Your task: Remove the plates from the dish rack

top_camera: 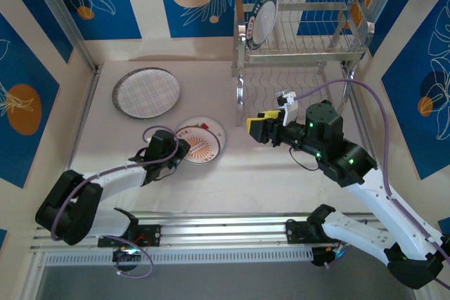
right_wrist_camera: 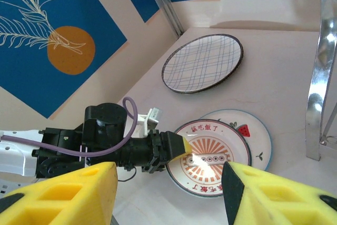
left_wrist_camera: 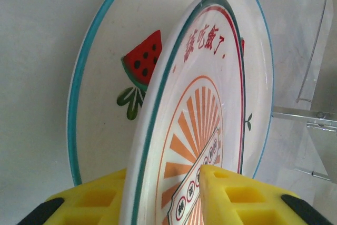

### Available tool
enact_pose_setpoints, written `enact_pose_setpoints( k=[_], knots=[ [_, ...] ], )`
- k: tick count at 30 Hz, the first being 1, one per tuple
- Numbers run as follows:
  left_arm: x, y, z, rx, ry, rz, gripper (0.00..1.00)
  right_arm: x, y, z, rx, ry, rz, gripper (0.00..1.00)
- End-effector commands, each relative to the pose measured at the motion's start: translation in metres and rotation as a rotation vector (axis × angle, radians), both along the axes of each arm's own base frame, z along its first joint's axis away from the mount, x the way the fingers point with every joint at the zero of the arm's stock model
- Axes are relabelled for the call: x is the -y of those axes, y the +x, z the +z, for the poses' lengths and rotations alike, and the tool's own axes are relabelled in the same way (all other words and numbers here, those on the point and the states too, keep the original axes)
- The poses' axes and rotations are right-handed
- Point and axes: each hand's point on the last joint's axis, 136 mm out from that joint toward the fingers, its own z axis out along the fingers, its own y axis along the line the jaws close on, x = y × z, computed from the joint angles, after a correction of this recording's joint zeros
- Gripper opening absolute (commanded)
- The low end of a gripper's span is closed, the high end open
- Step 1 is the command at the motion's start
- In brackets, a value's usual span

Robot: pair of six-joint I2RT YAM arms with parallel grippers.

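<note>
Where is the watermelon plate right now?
The watermelon plate lies on the table, left of centre in the top view, under the smaller lettered plate beside the left gripper.

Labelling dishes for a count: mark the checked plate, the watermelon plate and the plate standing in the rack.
checked plate (top_camera: 146,93), top view, its centre.
watermelon plate (right_wrist_camera: 260,140), right wrist view, its bare right side.
standing plate (top_camera: 261,22), top view, its face.

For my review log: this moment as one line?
left gripper astride rim of lettered plate lying on watermelon plate, grip unclear | right gripper open, empty | one plate upright in dish rack
</note>
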Motion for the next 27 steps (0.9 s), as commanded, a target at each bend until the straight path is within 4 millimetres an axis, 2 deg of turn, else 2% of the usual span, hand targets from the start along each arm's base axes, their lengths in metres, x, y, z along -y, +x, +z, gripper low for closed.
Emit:
enact_pose_setpoints(
  k=[1,7,19,27],
  knots=[
    [0.006,0.015,0.018,0.034,-0.025,-0.015,0.36,0.003,-0.002,0.001,0.004,0.0,-0.009,0.56],
    [0.01,0.015,0.02,-0.047,0.009,-0.035,0.55,0.002,0.0,0.001,0.007,-0.004,-0.013,0.56],
    [0.011,0.015,0.013,-0.143,0.06,-0.061,0.59,0.003,0.001,0.0,-0.004,-0.01,-0.024,0.56],
    [0.011,0.017,0.012,-0.184,0.097,-0.078,0.7,0.005,0.002,-0.003,-0.015,-0.015,-0.034,0.56]
  ],
)
